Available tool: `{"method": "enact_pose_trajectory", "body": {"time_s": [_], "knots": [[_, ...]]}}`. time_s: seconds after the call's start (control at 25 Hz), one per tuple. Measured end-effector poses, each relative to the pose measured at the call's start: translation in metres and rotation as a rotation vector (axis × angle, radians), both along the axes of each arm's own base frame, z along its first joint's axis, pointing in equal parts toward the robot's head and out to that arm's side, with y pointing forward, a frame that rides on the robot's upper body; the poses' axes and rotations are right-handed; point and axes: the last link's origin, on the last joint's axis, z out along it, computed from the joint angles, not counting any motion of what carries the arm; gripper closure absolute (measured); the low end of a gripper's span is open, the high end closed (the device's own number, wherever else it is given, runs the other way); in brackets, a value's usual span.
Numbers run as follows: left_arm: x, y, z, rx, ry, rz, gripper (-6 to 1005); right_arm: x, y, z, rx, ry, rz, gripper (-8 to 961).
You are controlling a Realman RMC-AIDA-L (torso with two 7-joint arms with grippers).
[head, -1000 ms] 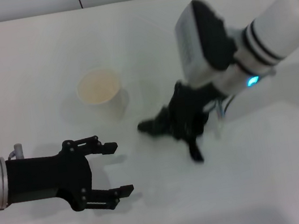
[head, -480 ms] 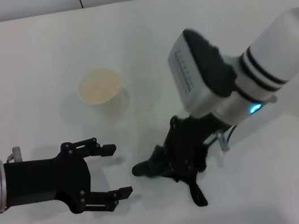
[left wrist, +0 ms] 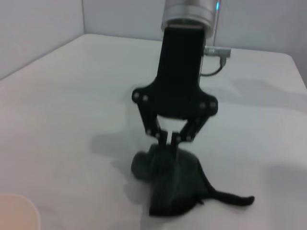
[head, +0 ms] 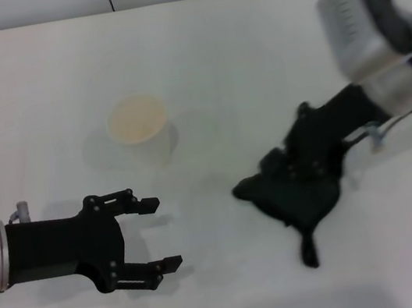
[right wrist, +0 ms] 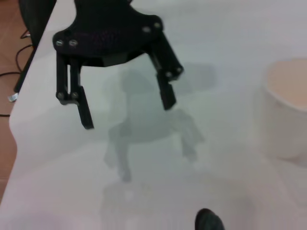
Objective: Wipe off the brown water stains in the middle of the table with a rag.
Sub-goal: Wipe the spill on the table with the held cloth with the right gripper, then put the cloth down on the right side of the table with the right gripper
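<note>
Worktop (head: pixel 197 53): cup (head: pixel 138 126) at centre-left; rag (head: pixel 296 194) to its right, nearer; left claw (head: pixel 156 235) nearest, before the cup.

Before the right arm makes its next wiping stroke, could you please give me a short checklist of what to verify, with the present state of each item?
1. Right gripper shut on the rag: ok.
2. Rag lying on the table: ok; it is bunched up, its tail pointing toward the robot.
3. Brown water stains present: cannot tell; no brown puddle shows in any view.
4. Cup outside the wiping path: ok; upright, well to the left of the rag.
5. Left gripper out of the way: ok; open, empty, apart from the rag.
</note>
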Motion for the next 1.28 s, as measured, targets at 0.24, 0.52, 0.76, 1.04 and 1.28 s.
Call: {"method": "enact_pose_trajectory", "body": {"time_s": [0.24,0.52,0.76,1.04,1.28], "knots": [[0.001,0.002,0.000,0.011,-0.006,0.000,120,0.028,-0.001,0.041,0.019,-0.013,-0.059,876],[0.002,0.003,0.000,0.015,-0.006,-0.003,120,0.050,-0.004,0.054,0.025,-0.021,-0.101,875],[0.002,0.003,0.000,0.015,-0.007,-0.005,120,0.058,-0.008,0.052,0.027,-0.028,-0.124,847],[0.003,0.003,0.000,0.018,-0.017,-0.004,120,0.055,-0.009,0.048,0.030,0.033,-0.168,780],[0.003,0.001,0.001,0.034,-0.043,-0.015,120,0.058,-0.012,0.054,0.036,0.066,-0.167,668]]}}
